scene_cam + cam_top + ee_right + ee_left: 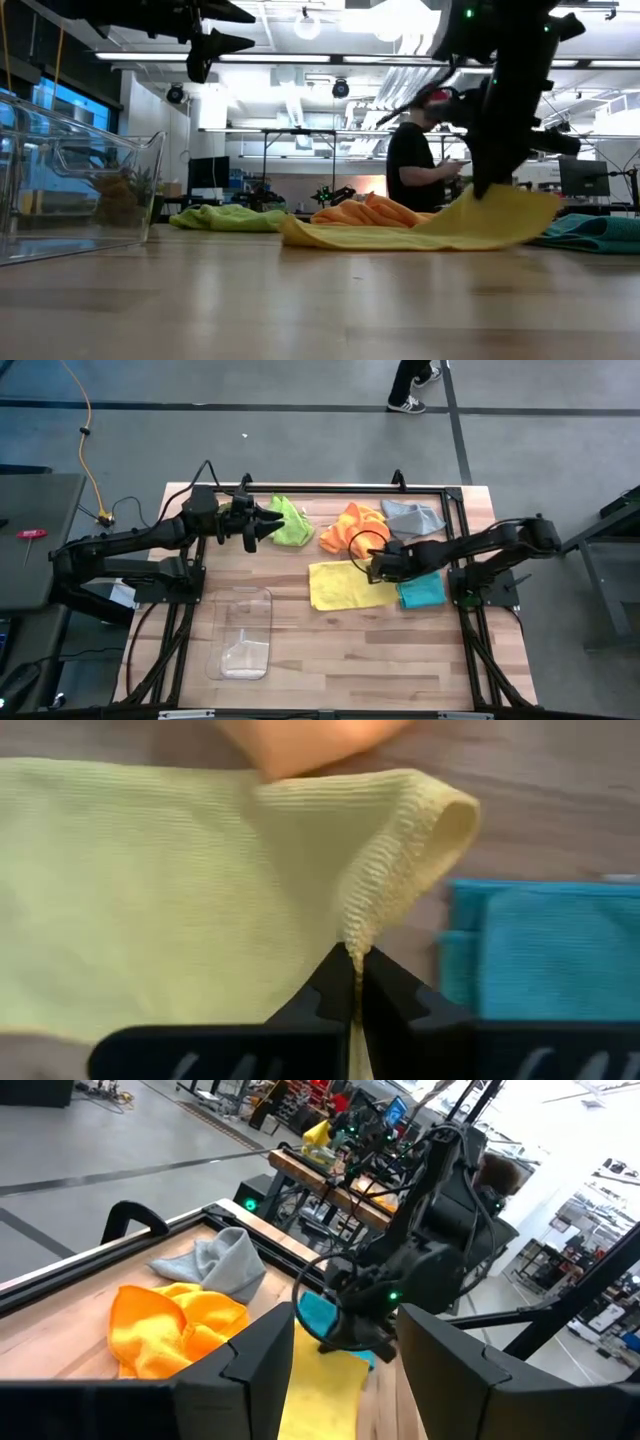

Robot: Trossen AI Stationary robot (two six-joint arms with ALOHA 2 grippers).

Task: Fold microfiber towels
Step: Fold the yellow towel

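The yellow towel [340, 586] lies mid-table with its right end raised [500, 215]; my right gripper [356, 956] is shut on it. Behind it lie the orange towel [352, 528] and the grey towel [412, 517]. The teal towel [421, 592] lies flat to its right, and the lime green towel [290, 520] at the far left. My left gripper [268, 525] hangs open in the air beside the lime green towel, pointing level toward the right arm and holding nothing. My right gripper pinches the yellow towel's right edge [358, 925], near its middle, between its two fingertips. The fingers come from above, slanting down. That end is lifted into a peak below the fingers, while the rest of the towel [350, 236] stays flat on the table.
A clear plastic bin [243, 635] stands on the near left of the table. A black frame [330, 489] runs along the table's far edge. A person [410, 165] stands in the room beyond the table. Bare wood lies in front of the yellow towel.
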